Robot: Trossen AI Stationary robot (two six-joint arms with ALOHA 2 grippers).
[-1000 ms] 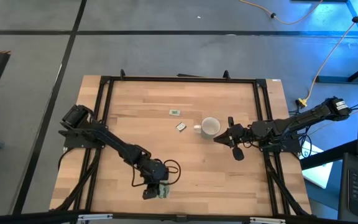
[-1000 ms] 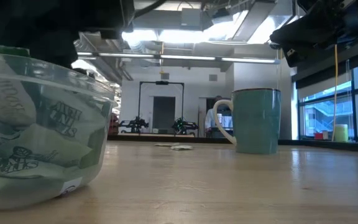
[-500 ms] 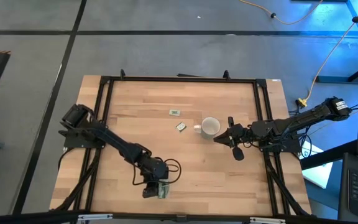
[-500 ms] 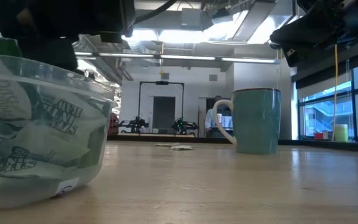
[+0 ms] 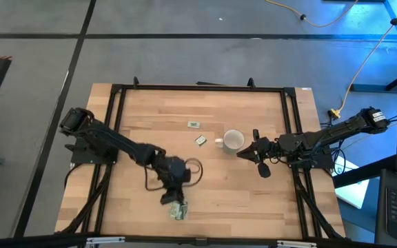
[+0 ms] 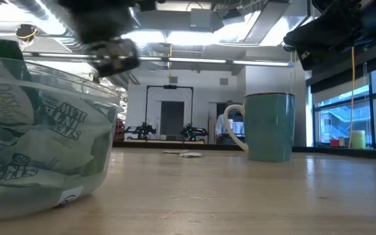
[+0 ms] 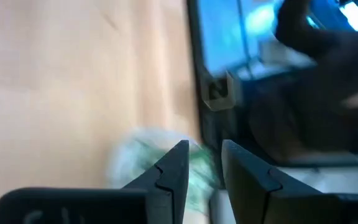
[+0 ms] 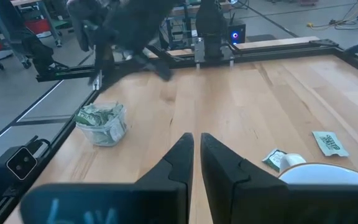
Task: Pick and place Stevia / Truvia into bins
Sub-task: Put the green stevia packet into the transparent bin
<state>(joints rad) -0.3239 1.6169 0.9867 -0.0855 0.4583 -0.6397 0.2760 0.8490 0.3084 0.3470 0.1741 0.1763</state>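
Observation:
The clear dish [image 5: 178, 211] stands near the table's near edge, filled with green-and-white sachets; it shows close up in the low view [image 6: 38, 150] and farther off in the right wrist view [image 8: 102, 121]. My left gripper [image 5: 169, 199] hovers just above its far-left side, with a narrow gap between the fingers [image 7: 204, 155] and nothing in it. Two loose sachets [image 5: 194, 125] [image 5: 200, 140] lie flat on the table left of the teal mug [image 5: 233, 140]. My right gripper [image 5: 241, 153] waits shut beside the mug [image 8: 196, 140].
A black frame [image 5: 198, 87] runs around the wooden tabletop. The mug [image 6: 269, 127] stands upright right of centre with its handle toward the left. Bare wood lies between the dish and the mug. The left arm's cable loops by its wrist [image 5: 195, 172].
My left gripper has risen out of the dish and drawn back toward the table's far side, its arm swinging with it. The dish and its sachets stay at the near edge. The right arm has kept still.

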